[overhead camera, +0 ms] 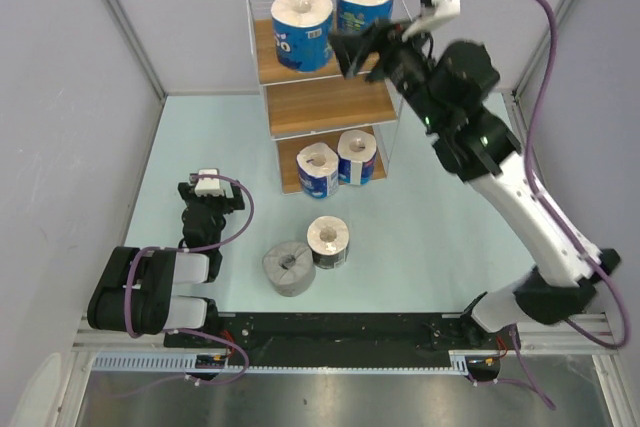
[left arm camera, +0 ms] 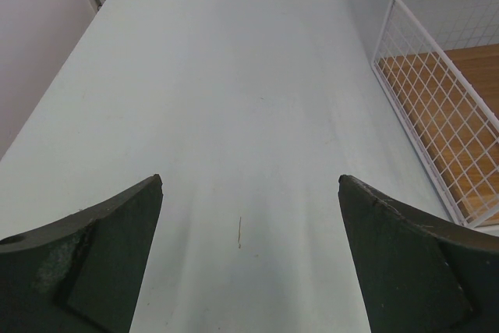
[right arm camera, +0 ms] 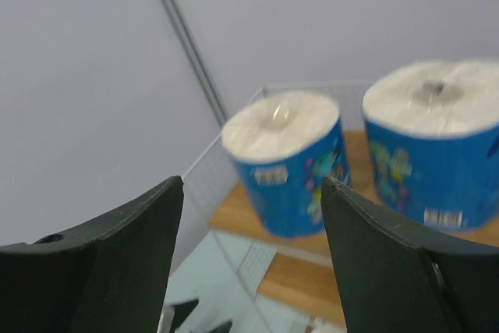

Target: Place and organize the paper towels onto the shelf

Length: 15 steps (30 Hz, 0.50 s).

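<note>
Right black two-finger gripper (right arm camera: 253, 183) spread wide, holding nothing, level with top board of three-tier brown-board white-wire shelf (overhead camera: 320, 102), near two blue-wrapped white paper rolls (overhead camera: 301, 29) standing there. Two more blue-wrapped rolls (overhead camera: 318, 169) on bottom board. Dark-wrapped roll (overhead camera: 328, 242) and grey-wrapped roll (overhead camera: 289, 268) side by side on pale table (overhead camera: 440, 237). Left gripper (left arm camera: 250, 178) open wide, empty, low over table.

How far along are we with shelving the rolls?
Four of six are on the shelf: the top pair and the bottom pair, all blue. Nothing is in hand: the right gripper hangs open beside the top pair, and the left gripper is open over the table. Left to do: the grey roll and the dark roll, both on the table in front.
</note>
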Motion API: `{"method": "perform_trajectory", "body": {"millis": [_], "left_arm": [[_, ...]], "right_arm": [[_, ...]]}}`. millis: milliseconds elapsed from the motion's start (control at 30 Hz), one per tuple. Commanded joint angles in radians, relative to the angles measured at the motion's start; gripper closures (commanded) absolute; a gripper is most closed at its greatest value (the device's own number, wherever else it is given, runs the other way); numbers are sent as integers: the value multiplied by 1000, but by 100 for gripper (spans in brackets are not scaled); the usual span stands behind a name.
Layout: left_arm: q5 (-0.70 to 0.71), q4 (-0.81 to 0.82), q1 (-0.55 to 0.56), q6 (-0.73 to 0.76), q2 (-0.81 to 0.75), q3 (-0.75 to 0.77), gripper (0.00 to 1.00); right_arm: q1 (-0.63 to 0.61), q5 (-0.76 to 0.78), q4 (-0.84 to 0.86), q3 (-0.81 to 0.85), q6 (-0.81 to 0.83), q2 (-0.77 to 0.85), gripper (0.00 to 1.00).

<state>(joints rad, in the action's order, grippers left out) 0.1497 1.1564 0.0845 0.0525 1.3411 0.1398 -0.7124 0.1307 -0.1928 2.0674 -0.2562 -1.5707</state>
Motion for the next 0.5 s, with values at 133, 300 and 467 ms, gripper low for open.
{"method": "perform_trajectory", "body": {"millis": [133, 300, 467], "left_arm": [[-19, 32, -6, -8, 0, 27, 0], [-19, 31, -6, -8, -2, 27, 0], [-19, 32, -6, -6, 0, 27, 0]], "right_arm": [[-275, 360, -32, -734, -59, 403, 24], [-398, 504, -157, -987, -228, 385, 16], [-403, 498, -137, -1087, -359, 348, 10]]}}
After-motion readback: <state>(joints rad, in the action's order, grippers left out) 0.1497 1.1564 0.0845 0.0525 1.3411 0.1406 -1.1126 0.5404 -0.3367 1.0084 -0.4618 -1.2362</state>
